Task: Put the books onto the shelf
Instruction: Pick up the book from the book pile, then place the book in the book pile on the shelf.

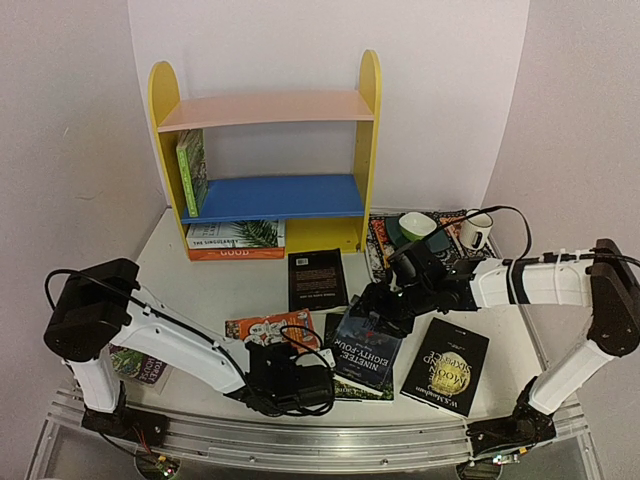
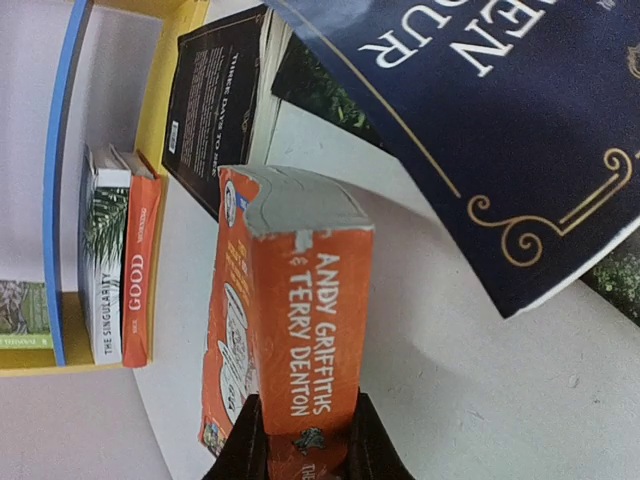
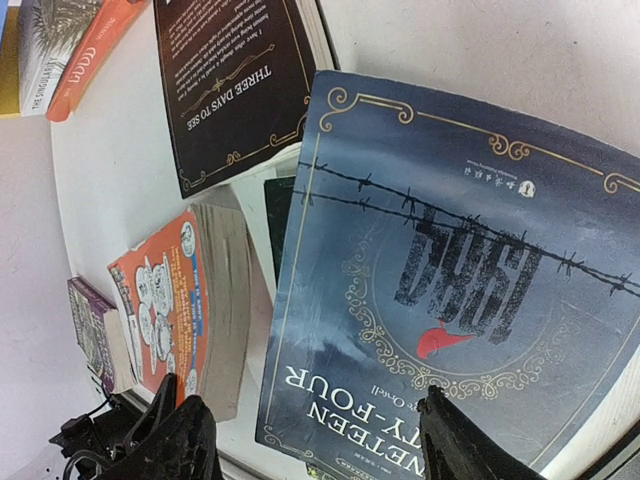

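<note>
My left gripper (image 2: 305, 440) is shut on the thick orange book (image 2: 310, 300), one finger on each side of its spine; the top view shows this book (image 1: 268, 328) low at the table's front. My right gripper (image 3: 320, 445) stands open just above the dark blue book (image 3: 450, 260), which lies on a green-covered one (image 1: 366, 348). A black book (image 1: 316, 279) lies mid-table, another black one with a gold moon (image 1: 446, 365) at the front right, and a purple one (image 1: 140, 365) at the front left. The shelf (image 1: 163, 120) holds an upright green book (image 1: 191, 170) and two flat books (image 1: 235, 240).
A patterned cloth mat (image 1: 385, 240) at the back right carries a green bowl (image 1: 417, 226) and a white mug (image 1: 477, 231). A metal rail (image 1: 330, 440) runs along the table's near edge. The wall stands close behind the shelf.
</note>
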